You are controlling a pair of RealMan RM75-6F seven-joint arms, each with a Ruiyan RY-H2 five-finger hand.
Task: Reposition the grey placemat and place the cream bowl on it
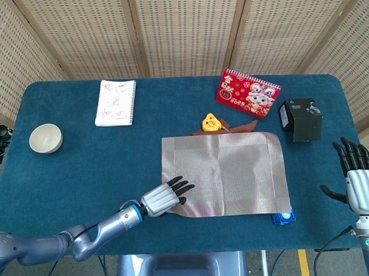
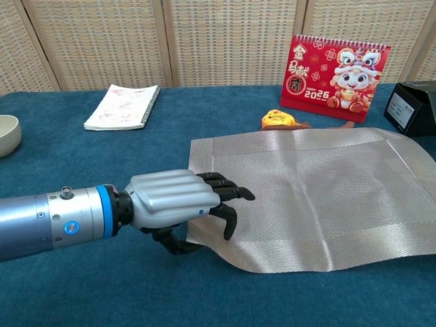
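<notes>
Open blue surface point(image 1: 100, 159) between cream bowl point(image 1: 45, 138) and grey placemat point(image 1: 225, 174) — only the notebook point(image 1: 116, 102) near; calendar point(image 1: 248, 93), black box point(image 1: 300, 119) crowding the far-right side.
</notes>
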